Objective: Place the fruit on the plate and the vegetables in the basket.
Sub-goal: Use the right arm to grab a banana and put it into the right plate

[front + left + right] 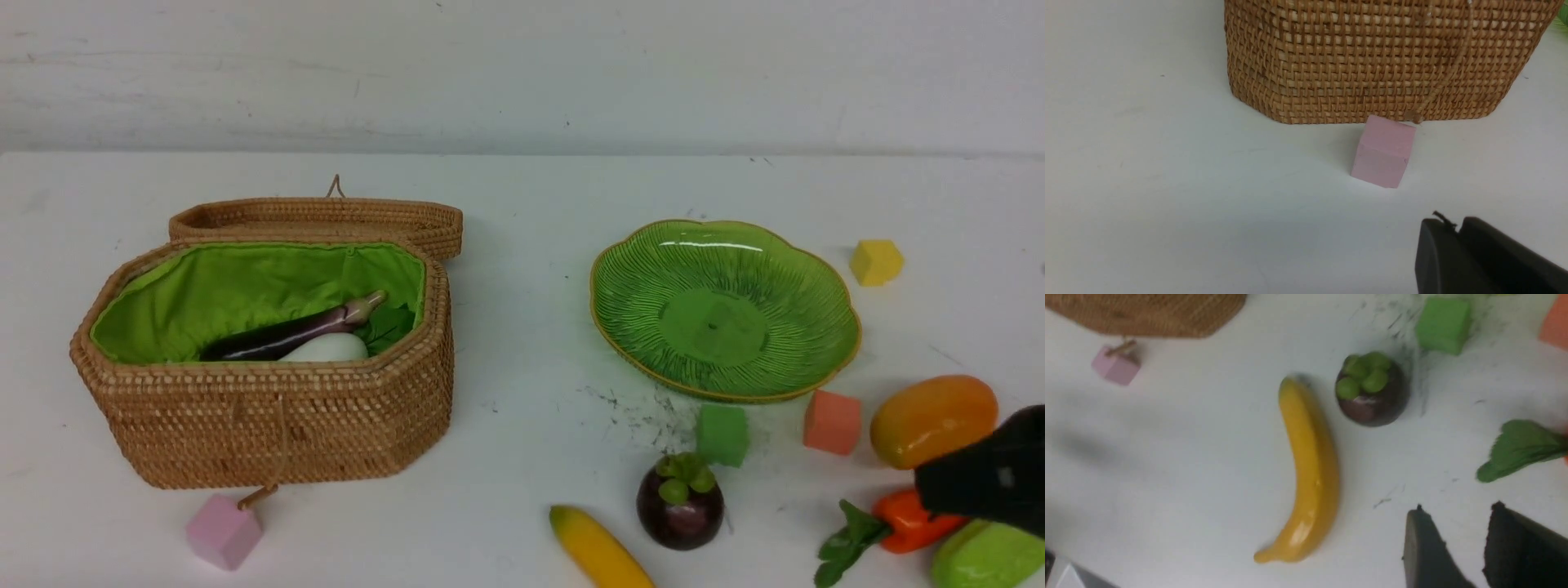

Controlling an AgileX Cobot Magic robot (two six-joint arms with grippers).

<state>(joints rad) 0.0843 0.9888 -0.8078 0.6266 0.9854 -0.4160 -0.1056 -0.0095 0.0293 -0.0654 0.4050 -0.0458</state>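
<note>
Two things lie in the basket (269, 433): eggplant (286, 335) and radish (326, 349). Left fingers (1437, 253) press together near the pink cube (1382, 157); right fingers (1425, 547) stand spread over the right front of the table.

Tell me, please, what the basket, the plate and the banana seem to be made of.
Basket: woven rattan or similar cane, matte, visible weave; green cloth lining. Plate: probably glazed ceramic or glass, glossy, with bright reflections on its ribs. Banana: likely hard plastic, smooth, with a shiny highlight.

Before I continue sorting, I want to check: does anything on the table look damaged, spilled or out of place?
Nothing is spilled or broken. Only dark scuff marks soil the table beside the near edge of the plate.
</note>
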